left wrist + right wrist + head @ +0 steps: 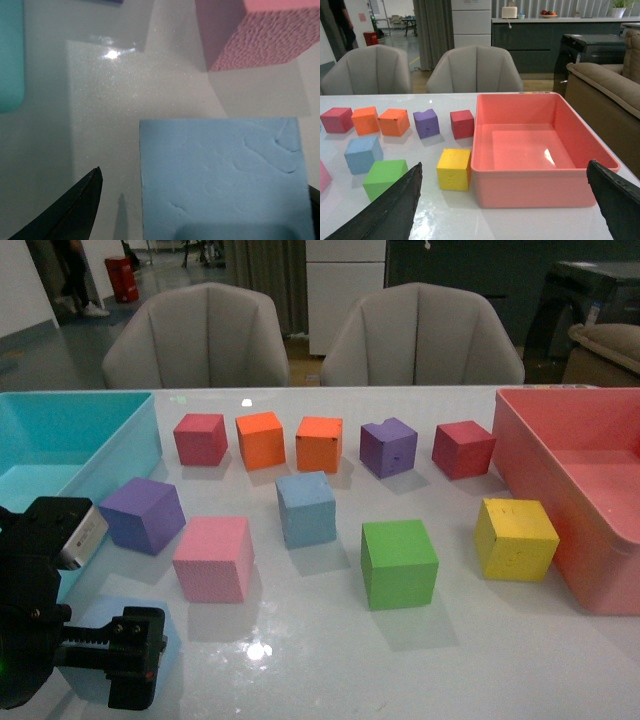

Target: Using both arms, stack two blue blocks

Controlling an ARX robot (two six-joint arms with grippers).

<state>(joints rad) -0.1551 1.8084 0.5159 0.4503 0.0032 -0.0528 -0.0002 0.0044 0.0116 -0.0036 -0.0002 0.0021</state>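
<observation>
Front view gives us a glossy white table point(320, 660) with foam cubes scattered between a teal plastic bin point(135, 440) on the left and a salmon-pink plastic bin point(515, 460) on the right. One pale sky-blue foam cube point(306, 508) stands near the middle, apart from its neighbours. A pink foam cube point(212, 558) sits to its left and nearer us, a green foam cube point(399, 563) to its right and nearer. The black left arm point(40, 640) fills the near left corner, just beside the teal bin.

From the left wrist we look down on the second pale sky-blue foam cube point(225, 165), flat on the table. The left gripper point(204, 179) is spread wide around it. One black fingertip point(80, 205) stands clear of the cube's side with bare table between. The other only peeks in at the frame edge past the opposite side, and we see no grip on the cube. The pink cube shows near one of its corners.

From the right wrist, the right gripper point(504, 163) gapes wide with nothing between its fingers, above the table before the salmon-pink bin. A yellow foam cube point(454, 169) sits just beside that bin's wall.
</observation>
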